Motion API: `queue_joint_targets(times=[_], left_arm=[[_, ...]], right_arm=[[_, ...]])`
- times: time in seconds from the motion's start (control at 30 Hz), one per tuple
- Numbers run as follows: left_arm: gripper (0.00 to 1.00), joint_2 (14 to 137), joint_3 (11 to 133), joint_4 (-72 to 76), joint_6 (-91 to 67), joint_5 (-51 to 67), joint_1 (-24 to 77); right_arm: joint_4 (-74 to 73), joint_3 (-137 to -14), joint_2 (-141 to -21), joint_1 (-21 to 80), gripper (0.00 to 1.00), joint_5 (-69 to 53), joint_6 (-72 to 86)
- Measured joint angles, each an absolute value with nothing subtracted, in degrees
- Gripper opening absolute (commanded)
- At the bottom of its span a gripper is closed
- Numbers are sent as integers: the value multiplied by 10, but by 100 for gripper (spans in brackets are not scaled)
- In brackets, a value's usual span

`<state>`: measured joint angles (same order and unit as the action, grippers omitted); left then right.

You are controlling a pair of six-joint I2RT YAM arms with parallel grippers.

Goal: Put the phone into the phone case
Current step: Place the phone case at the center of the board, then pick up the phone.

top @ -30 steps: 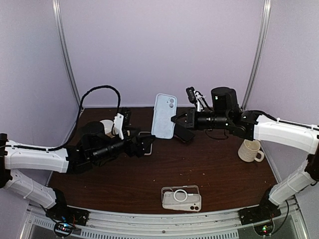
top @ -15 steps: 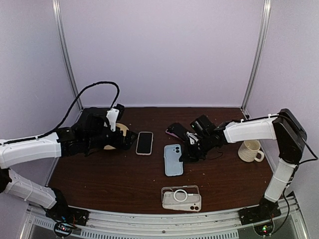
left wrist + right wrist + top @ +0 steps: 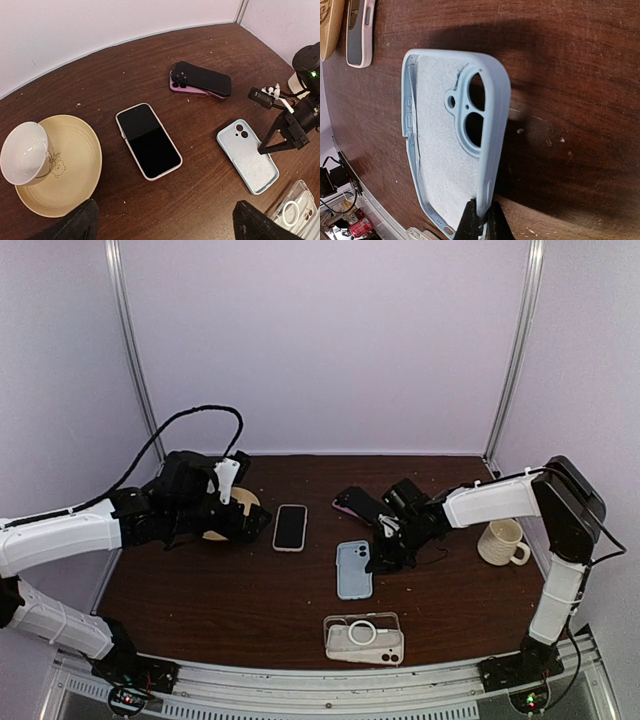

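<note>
Looking from above, we see the phone (image 3: 290,527) screen-up on the desk (image 3: 230,590), just left of the phone case (image 3: 354,569). It looks slim, stiff and slick, best gripped across its long edges. In the left wrist view, the left claw (image 3: 165,227) is spread wide and empty. In the right wrist view, the right claw (image 3: 481,220) seems pinched on the soft case's rim, with most of its fingers cut off.

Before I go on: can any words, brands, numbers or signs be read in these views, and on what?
No text is readable in any view.
Plate: tiny marks near a bear drawing, too small to read.
Phone: screen dark, nothing shown.
Clear case: only a ring mark, no lettering.
Blue case, mug: no lettering visible.
</note>
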<state>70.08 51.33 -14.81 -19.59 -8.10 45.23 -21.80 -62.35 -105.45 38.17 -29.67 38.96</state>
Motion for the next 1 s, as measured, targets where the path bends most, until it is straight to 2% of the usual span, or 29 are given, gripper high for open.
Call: queue_joint_targets(times=[0.2,0.37,0.43,0.47,0.5,0.83,1.0], left_arm=[[97,701,513,-150,-193,-77,450],[97,701,513,-151,-192,-76,449],[98,701,513,-151,-189,-76,449],[98,701,513,-151,-188,-76,449],[97,701,513,-152,-185,-76,449],[98,692,551,-183,-125,-60,449],[97,709,565,-182,-104,-57,444]], right_arm=[[-239,-624,-1055,380,47,-286,385],[-269,-643,-1054,379,71,-272,372],[-301,-663,-1054,378,85,-257,357],[-327,-681,-1054,378,96,-244,339],[-348,-700,-1052,378,99,-233,324],[-559,-937,-1032,378,99,-55,109],[-600,-1058,-1083,378,100,-18,-5]])
